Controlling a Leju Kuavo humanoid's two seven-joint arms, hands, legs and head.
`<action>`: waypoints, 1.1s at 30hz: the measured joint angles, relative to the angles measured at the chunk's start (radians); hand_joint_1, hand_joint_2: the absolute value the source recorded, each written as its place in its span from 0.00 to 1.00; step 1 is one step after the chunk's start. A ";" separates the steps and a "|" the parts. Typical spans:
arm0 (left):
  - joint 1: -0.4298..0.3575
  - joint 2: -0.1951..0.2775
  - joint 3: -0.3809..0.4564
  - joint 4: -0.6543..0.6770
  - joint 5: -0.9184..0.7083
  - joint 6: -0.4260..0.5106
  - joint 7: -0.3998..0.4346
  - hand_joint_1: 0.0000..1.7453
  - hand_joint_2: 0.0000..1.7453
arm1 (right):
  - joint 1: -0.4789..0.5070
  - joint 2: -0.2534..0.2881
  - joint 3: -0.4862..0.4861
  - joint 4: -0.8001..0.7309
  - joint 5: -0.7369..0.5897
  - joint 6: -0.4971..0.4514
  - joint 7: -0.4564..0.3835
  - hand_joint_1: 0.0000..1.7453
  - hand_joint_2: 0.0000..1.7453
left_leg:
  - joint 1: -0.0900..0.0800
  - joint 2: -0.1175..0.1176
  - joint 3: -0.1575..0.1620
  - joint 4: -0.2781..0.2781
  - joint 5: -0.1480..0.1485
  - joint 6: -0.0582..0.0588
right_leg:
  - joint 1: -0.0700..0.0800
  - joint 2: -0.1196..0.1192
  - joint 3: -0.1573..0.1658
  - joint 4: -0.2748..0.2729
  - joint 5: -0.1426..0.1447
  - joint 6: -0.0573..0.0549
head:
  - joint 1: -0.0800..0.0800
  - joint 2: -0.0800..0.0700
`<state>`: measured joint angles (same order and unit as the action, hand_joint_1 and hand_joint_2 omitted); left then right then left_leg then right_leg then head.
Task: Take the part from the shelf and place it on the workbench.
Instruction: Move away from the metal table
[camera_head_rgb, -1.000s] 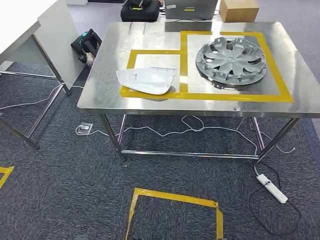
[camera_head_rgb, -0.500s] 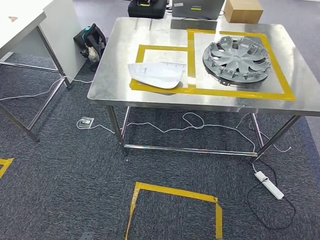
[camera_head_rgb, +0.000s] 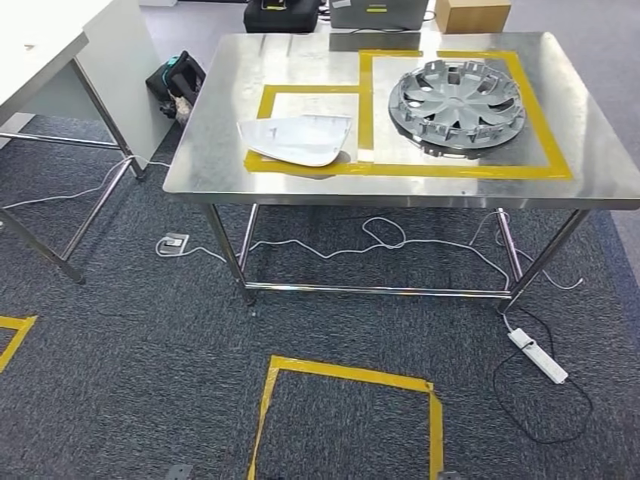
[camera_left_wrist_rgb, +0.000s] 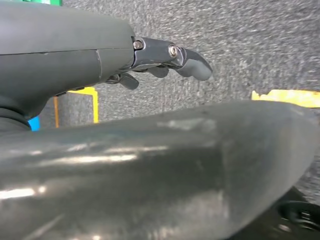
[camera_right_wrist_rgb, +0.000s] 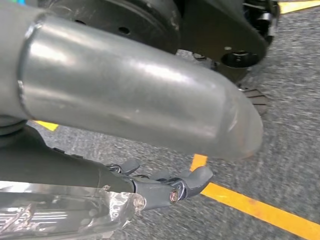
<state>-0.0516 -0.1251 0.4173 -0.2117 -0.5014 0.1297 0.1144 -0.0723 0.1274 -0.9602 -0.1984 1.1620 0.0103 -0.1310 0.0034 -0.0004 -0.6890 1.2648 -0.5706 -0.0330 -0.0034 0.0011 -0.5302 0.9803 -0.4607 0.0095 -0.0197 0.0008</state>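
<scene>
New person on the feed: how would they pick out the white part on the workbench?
Find the steel workbench with yellow tape outlines. In the smaller left outline lies the white part, a smooth curved shell. Its neighbour, the wheel cover, is grey, round and spoked.

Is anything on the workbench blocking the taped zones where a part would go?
Both taped zones on the workbench are taken: a white cover lies across the smaller yellow-taped rectangle, a grey hubcap fills the larger. Bare steel remains left of them.
</scene>
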 joint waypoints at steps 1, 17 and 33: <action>0.001 0.000 0.000 0.000 -0.002 0.000 -0.003 0.00 0.00 | 0.001 0.000 0.000 0.000 0.000 0.000 0.003 0.00 0.00 | 0.000 0.000 0.022 -0.030 0.021 0.002 | 0.000 0.000 -0.003 0.000 0.002 0.002 | 0.000 0.000; -0.005 -0.005 0.001 0.000 -0.026 0.009 -0.028 0.00 0.00 | -0.001 -0.001 0.000 0.000 0.003 -0.001 0.009 0.00 0.00 | -0.011 -0.001 0.149 -0.299 0.124 0.038 | 0.001 0.002 -0.027 -0.002 0.028 0.025 | 0.003 0.000; -0.005 -0.004 0.002 0.000 -0.032 0.011 -0.031 0.00 0.00 | 0.001 0.002 0.000 0.001 0.007 -0.007 0.011 0.00 0.00 | 0.028 -0.015 0.141 -0.314 0.152 0.022 | -0.038 0.014 -0.030 0.086 -0.036 0.102 | 0.013 0.000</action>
<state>-0.0562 -0.1290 0.4192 -0.2114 -0.5333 0.1405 0.0832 -0.0711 0.1292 -0.9602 -0.1976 1.1690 0.0033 -0.1196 0.0313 -0.0150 -0.5485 0.9510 -0.4181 -0.0112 -0.0413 0.0150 -0.5606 1.0661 -0.4966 0.1119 -0.0066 0.0008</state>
